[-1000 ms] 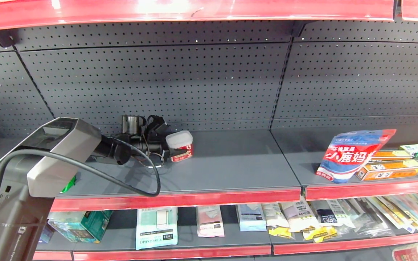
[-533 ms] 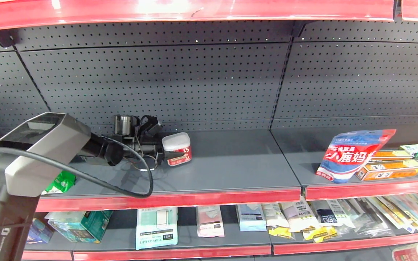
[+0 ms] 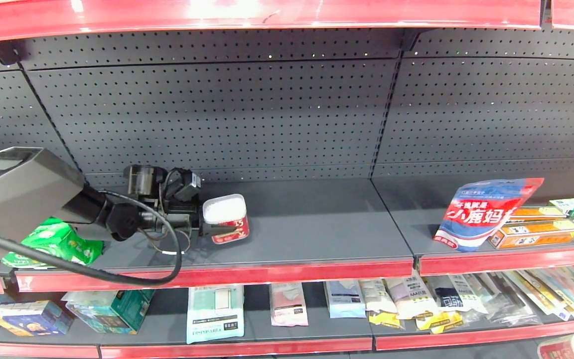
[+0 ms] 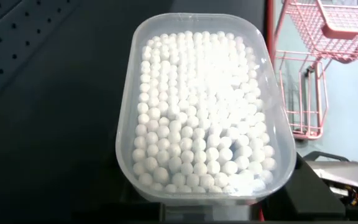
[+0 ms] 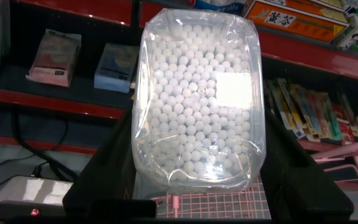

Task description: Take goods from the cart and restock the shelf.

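The tub (image 3: 225, 218) of white beads is low over the shelf (image 3: 317, 234), left of centre; whether it touches the board cannot be told. The left gripper (image 3: 217, 230) is closed on the tub. The right gripper (image 5: 197, 177) clamps a second tub (image 5: 197, 93) above the cart (image 5: 219, 204). One green pack (image 3: 53, 244), partly hidden by the arm, lies at the shelf's left end. One pouch (image 3: 481, 212) stands at its right end.

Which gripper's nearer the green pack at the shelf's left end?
Left. The left gripper, shut on a tub, is over the same shelf, just right of the green pack. The right gripper holds a wrapped tub low over the pink cart.
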Robot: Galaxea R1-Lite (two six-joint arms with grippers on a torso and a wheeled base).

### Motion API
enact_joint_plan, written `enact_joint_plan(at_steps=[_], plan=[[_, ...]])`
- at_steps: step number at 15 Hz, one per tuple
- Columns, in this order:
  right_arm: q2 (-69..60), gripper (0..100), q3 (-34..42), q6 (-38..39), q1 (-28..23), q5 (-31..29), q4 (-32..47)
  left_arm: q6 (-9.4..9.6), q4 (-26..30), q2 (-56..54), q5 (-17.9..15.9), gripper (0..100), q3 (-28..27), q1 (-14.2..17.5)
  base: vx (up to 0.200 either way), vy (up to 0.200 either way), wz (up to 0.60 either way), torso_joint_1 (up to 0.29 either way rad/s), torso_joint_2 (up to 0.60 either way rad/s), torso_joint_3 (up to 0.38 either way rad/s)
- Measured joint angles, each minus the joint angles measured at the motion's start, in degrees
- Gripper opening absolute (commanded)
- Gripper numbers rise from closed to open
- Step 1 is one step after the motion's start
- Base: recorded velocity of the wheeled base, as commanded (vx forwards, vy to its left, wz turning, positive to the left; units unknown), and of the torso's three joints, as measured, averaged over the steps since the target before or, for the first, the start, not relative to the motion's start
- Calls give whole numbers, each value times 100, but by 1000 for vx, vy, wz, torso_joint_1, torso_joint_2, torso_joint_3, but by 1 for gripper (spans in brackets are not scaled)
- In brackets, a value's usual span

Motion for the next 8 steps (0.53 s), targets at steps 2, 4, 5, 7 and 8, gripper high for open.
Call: enact_joint_plan(at_steps=[2, 4, 5, 7, 8], plan=[[5, 0, 0, -9, 4, -2, 0, 212, -44, -134, -95, 0, 278, 50, 0, 0, 0, 0, 0, 0], [5, 0, 0, -9, 6, -2, 0, 276, -158, -176, -290, 0, 458, 83, 0, 0, 0, 0, 0, 0], [5, 0, 0, -7, 9, 0, -2, 282, -218, -178, -319, 0, 510, 85, 0, 0, 0, 0, 0, 0], [2, 0, 0, -9, 9, -2, -2, 276, -332, -110, -325, 0, 488, 87, 0, 0, 0, 0, 0, 0], [0, 0, 0, -9, 9, -2, -2, 276, -400, -52, -341, 0, 441, 80, 0, 0, 0, 0, 0, 0]])
